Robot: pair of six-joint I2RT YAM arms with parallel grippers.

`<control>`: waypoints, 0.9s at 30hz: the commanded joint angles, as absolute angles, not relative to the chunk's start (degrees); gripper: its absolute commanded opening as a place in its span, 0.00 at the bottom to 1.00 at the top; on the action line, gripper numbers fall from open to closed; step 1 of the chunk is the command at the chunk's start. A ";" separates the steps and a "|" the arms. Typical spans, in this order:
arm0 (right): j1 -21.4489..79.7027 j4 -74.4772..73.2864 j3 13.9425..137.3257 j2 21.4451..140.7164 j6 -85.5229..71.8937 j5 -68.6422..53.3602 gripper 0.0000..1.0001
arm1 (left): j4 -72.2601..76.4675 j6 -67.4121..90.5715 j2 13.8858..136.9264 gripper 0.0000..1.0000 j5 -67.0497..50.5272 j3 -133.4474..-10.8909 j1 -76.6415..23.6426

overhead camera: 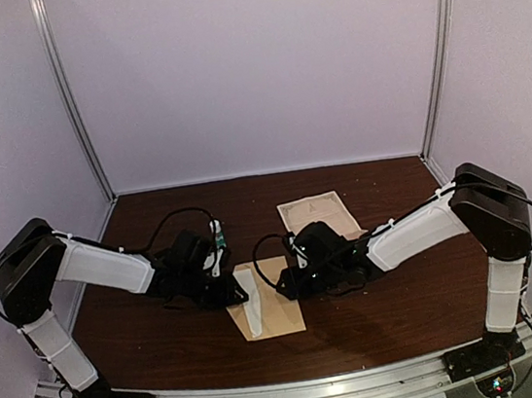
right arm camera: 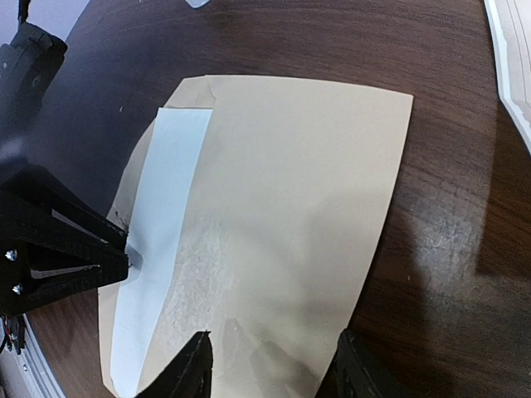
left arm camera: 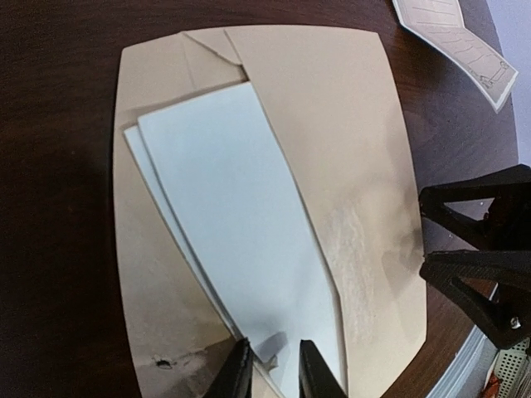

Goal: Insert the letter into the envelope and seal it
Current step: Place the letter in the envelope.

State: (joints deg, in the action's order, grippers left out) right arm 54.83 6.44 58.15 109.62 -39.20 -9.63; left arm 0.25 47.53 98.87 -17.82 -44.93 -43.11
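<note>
The tan envelope (overhead camera: 281, 313) lies flat on the table between my grippers; it also shows in the left wrist view (left arm camera: 348, 124) and the right wrist view (right arm camera: 307, 182). The letter, a white folded sheet (left arm camera: 232, 215), lies slanted in it, its right part under the envelope's upper layer. My left gripper (left arm camera: 276, 352) is slightly open at the left edge of that sheet. My right gripper (right arm camera: 274, 365) is open, its fingers straddling the envelope's edge. A cream item with a pale border lies flat behind the envelope, apart from both grippers.
The dark wood table (overhead camera: 408, 308) is walled by pale panels at the back and sides. The two grippers (overhead camera: 264, 292) face each other closely over the envelope. Most of the letter shows in the left wrist view (left arm camera: 465, 46).
</note>
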 commanded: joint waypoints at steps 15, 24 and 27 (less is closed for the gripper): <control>54.84 5.36 60.37 112.63 -39.53 -11.50 0.51 | 3.43 45.88 103.81 0.18 -21.89 -47.76 -42.89; 54.37 4.35 60.41 110.26 -39.55 -11.18 0.51 | 3.14 46.09 101.89 0.18 -21.21 -46.91 -42.89; 54.21 3.73 59.76 108.18 -39.30 -10.66 0.53 | 0.85 45.31 100.00 0.20 -19.36 -47.12 -42.89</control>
State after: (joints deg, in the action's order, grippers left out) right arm 54.26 6.02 59.75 110.59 -39.20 -9.78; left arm 2.90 46.92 102.10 -21.32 -47.24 -42.59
